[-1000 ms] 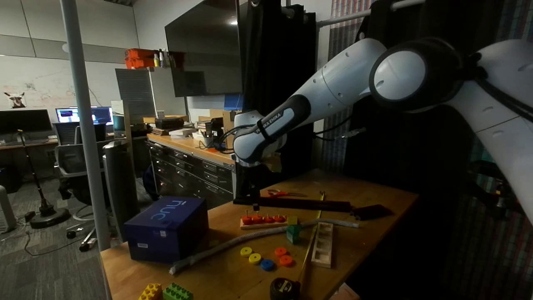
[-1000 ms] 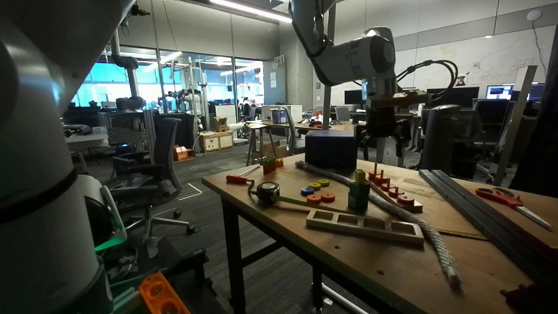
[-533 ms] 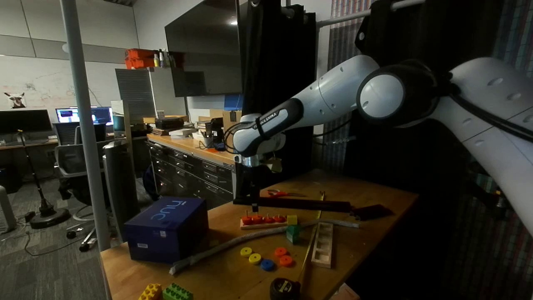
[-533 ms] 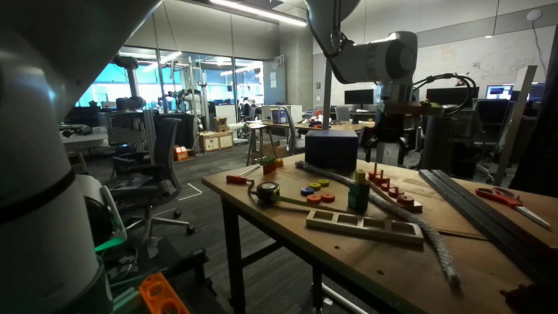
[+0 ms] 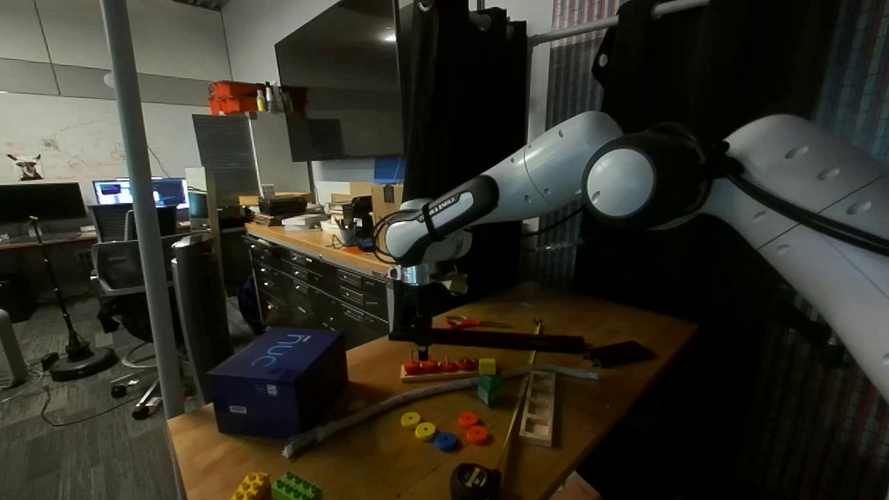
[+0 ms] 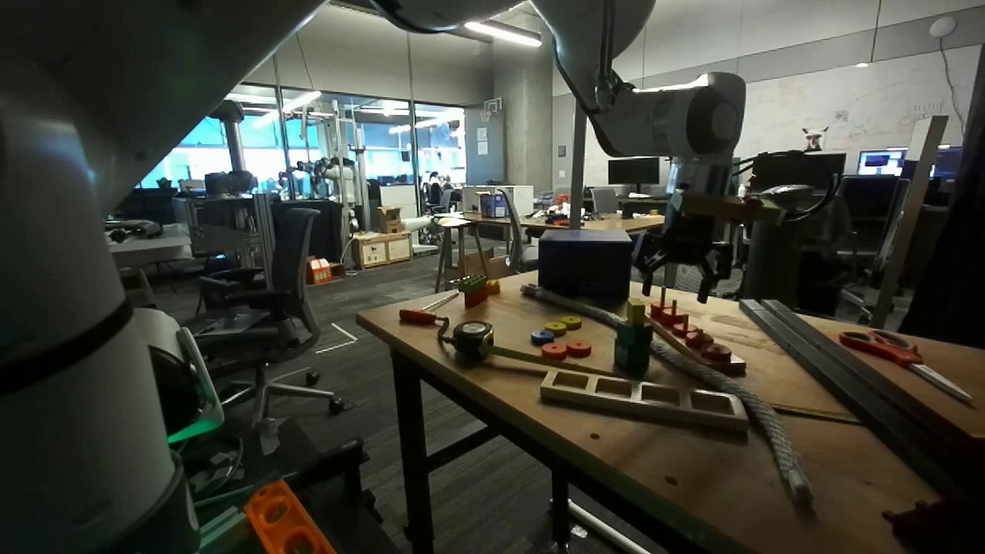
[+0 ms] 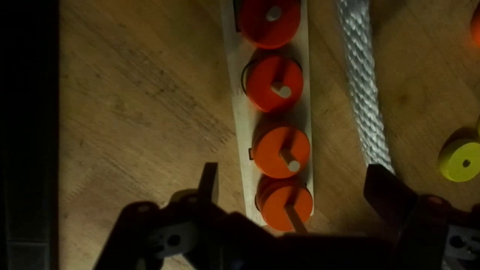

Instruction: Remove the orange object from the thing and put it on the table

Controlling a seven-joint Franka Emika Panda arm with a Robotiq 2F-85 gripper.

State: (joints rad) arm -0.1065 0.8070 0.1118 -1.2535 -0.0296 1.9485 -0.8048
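Observation:
The thing is a low wooden peg board (image 7: 249,176) carrying red-orange discs on upright pegs; it also shows in both exterior views (image 5: 439,377) (image 6: 737,368). An orange disc (image 7: 277,210) sits on the end peg, with another disc beneath it. A second orange disc (image 7: 272,153) sits on the neighbouring peg. My gripper (image 7: 294,180) is open and empty, its fingers apart on either side of the board's end. In both exterior views the gripper (image 5: 423,351) (image 6: 676,289) hangs just above the board's far end. The board lies on the light-brown table (image 5: 389,465).
A grey rope (image 5: 389,404) runs beside the board. A green block (image 6: 632,350) with a yellow cube (image 6: 636,312), loose discs (image 6: 554,351), a wooden tray (image 6: 646,408), a tape measure (image 6: 472,338), black bars (image 6: 839,385), scissors (image 6: 885,350) and a blue box (image 5: 278,382) stand around.
My open gripper has come down toward the end of the peg board. The objects on the table have not moved.

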